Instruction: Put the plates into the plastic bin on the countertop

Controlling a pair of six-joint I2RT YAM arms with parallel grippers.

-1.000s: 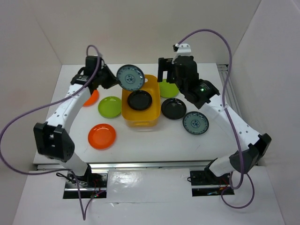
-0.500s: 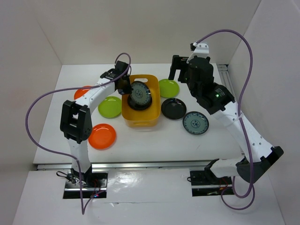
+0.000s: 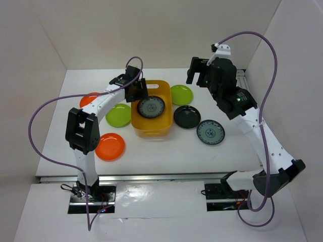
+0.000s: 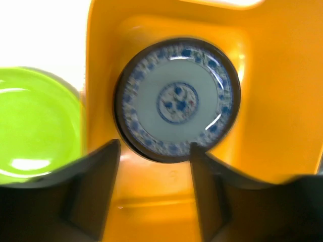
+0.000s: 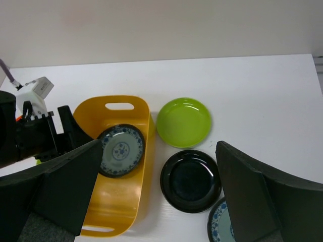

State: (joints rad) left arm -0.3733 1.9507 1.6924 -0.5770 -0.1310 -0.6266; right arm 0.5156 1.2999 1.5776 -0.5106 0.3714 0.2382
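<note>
Pale blue-grey patterned round plate [image 4: 176, 101] lies flat in the yellow-orange rectangular plastic bin [image 3: 151, 132], seemingly atop a glossy black plate [image 3: 151, 117]. Left gripper [image 4: 154, 151] hovers over the bin's left side, fingers wide, empty. Right gripper [image 3: 195, 71] hangs above the white countertop [image 3: 166, 151], fingers wide, empty.

Blue-patterned plate [image 3: 151, 106] flat in yellow bin [image 3: 151, 132]; six plates [image 3: 110, 146] on countertop [image 3: 166, 151].

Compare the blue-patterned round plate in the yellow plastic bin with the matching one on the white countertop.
The binned patterned plate lies inside the yellow tub on a black plate; the countertop patterned plate rests on the bare white tabletop, outside it. The open left gripper hangs close to the binned one; no gripper is near the other. Both lie flat, face up.
</note>
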